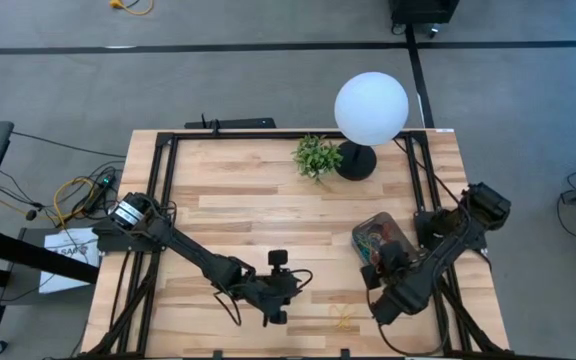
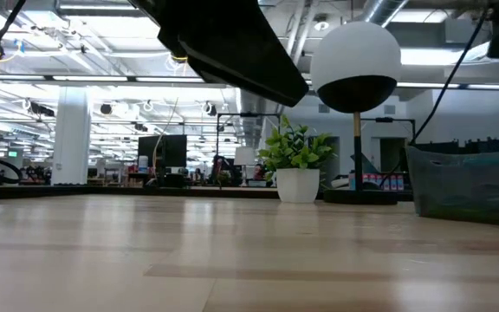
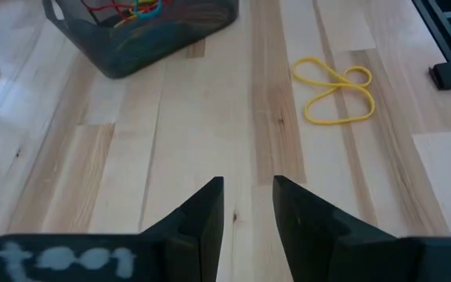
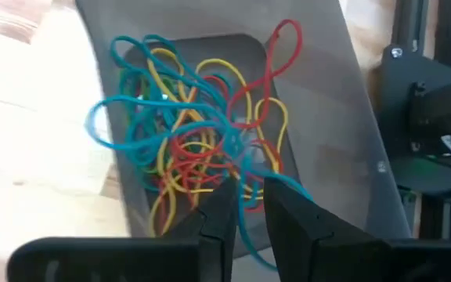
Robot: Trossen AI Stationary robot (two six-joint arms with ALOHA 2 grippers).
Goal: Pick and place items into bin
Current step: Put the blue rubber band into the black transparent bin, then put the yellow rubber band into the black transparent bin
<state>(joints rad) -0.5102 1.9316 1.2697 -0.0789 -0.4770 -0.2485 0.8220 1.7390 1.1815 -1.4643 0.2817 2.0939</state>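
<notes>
The dark translucent bin (image 1: 376,235) stands on the table's right half, holding a tangle of red, blue and yellow rubber bands (image 4: 198,149). One blue loop (image 4: 104,125) hangs out over its wall. My right gripper (image 4: 249,196) hovers over the bin, fingers slightly apart, with a blue strand running between them. One yellow band (image 3: 335,94) lies flat on the wood near the front edge (image 1: 343,318). My left gripper (image 3: 249,196) is narrowly open and empty, low over bare wood left of that band. The bin (image 3: 147,31) lies beyond it. My right gripper comes at the bin from above. A blue band's strand (image 4: 245,223) runs down through the gap between its fingers, and another stretch (image 4: 292,186) lies across one fingertip. The fingers are not closed on it. The band's other end stays in the tangle inside the bin.
A small green plant in a white pot (image 1: 317,156) and a lamp with a white globe (image 1: 370,108) on a black base stand at the far edge. In the low view the bin (image 2: 470,182) sits to the right. Bare wood spreads across the table's left and middle.
</notes>
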